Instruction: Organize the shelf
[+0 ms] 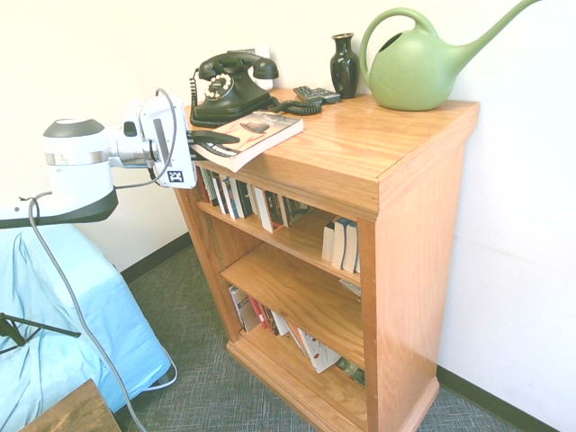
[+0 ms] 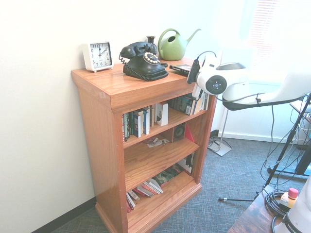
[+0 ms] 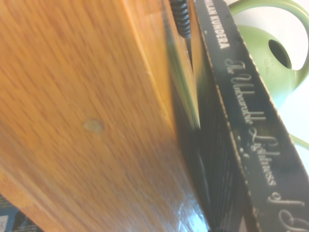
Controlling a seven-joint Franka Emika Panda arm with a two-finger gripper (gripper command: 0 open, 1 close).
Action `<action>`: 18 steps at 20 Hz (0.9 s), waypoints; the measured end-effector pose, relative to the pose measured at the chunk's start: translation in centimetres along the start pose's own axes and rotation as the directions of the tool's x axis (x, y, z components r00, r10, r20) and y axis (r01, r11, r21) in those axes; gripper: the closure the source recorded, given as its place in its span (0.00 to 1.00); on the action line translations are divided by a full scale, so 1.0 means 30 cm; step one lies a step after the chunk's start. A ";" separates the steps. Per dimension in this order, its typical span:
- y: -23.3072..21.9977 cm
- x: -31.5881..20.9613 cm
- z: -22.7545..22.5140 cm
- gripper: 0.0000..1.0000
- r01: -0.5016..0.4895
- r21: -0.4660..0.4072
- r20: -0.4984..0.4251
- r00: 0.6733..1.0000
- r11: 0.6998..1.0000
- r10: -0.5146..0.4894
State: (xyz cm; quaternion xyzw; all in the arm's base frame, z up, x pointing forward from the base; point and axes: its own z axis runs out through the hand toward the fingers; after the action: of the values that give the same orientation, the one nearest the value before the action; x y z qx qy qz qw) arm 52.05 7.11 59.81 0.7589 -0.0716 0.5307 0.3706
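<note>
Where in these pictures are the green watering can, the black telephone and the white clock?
green watering can (image 1: pixel 416 76), first exterior view, on its body.
black telephone (image 1: pixel 230 87), first exterior view, near its dial.
white clock (image 2: pixel 99 55), second exterior view, on its face.

The shelf (image 1: pixel 378 171) is wood of a warm honey colour, with clear grain and a light shine on the top. The telephone (image 1: pixel 229 85) looks like glossy black plastic. The vase (image 1: pixel 344 65) is dark and glossy, perhaps ceramic. The watering can (image 1: pixel 418 67) is green plastic, rather matt. The book (image 1: pixel 256 135) on top has a paper cover; in the wrist view its spine (image 3: pixel 246 125) is dark and matt with pale print. The floor (image 1: pixel 198 387) is rough grey carpet.
</note>
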 end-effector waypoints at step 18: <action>0.512 -0.258 -0.241 1.00 -0.536 0.134 0.400 0.799 0.834 0.450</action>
State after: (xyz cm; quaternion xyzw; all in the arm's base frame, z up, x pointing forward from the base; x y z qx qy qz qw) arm 35.60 -1.47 61.81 0.8348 -0.2682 0.4692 0.1050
